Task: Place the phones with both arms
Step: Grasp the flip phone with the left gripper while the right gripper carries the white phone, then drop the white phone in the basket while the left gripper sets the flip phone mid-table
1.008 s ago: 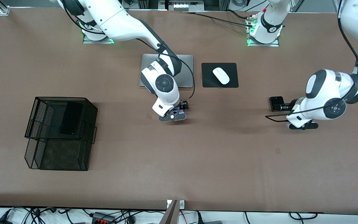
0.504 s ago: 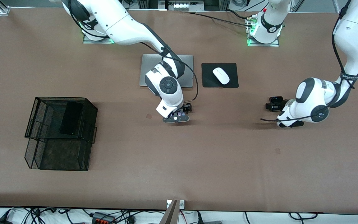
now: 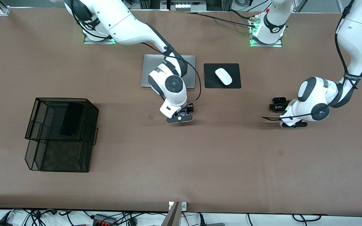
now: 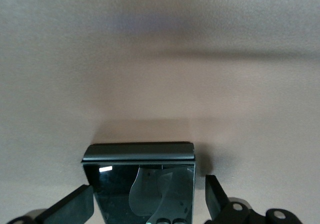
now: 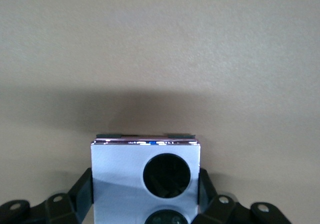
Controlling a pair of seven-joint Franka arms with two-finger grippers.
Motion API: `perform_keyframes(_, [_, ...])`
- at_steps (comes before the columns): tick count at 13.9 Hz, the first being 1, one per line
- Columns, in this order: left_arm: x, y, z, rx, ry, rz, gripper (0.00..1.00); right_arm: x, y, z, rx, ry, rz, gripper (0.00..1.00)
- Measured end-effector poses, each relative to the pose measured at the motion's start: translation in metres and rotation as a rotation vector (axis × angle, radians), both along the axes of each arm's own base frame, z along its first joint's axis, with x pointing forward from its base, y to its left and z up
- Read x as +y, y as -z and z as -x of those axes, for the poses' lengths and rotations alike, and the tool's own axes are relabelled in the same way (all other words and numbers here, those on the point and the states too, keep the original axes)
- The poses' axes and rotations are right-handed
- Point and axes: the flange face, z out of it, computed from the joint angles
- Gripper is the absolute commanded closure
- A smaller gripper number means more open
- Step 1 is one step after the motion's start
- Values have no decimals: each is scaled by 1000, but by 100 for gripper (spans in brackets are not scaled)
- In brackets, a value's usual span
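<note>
Nearer the front camera than the silver laptop [image 3: 168,74]: right gripper [image 3: 182,114], moved slightly since a second ago, fingers [image 5: 84,191] now pressed against the lilac-white flip phone [image 5: 146,181], one item. Toward the left arm's end from the laptop: left gripper [image 3: 278,107], advanced, jaws spread wide astride the black flip phone [image 4: 140,181], one item. Mesh basket [image 3: 31,117] toward the right arm's end holds the black slab phone [image 3: 72,119]. No legible writing.

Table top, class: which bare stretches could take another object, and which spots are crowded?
Bare: the wide strip of table nearest the front camera, and between the mesh basket and the right pincer. Crowded: laptop, mouse pad, mouse near the bases.
</note>
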Motion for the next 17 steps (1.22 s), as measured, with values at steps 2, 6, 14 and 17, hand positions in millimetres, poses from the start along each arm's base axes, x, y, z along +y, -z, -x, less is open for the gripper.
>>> perform_keyframes(2, [0, 0, 0, 0, 0, -1, 0, -2, -14, -9, 1, 9, 12, 79])
perform_keyframes(6, [0, 0, 1, 1, -1, -1, 5, -54, -104, -61, -4, 103, 46, 79])
perform_keyframes(14, [0, -3, -2, -4, 1, -2, 69, -349, -225, -144, 230, 140, 149, 79])
perform_keyframes(17, [-10, -36, -29, 6, 24, -30, 68, -441, -216, -149, 321, 106, 130, 78])
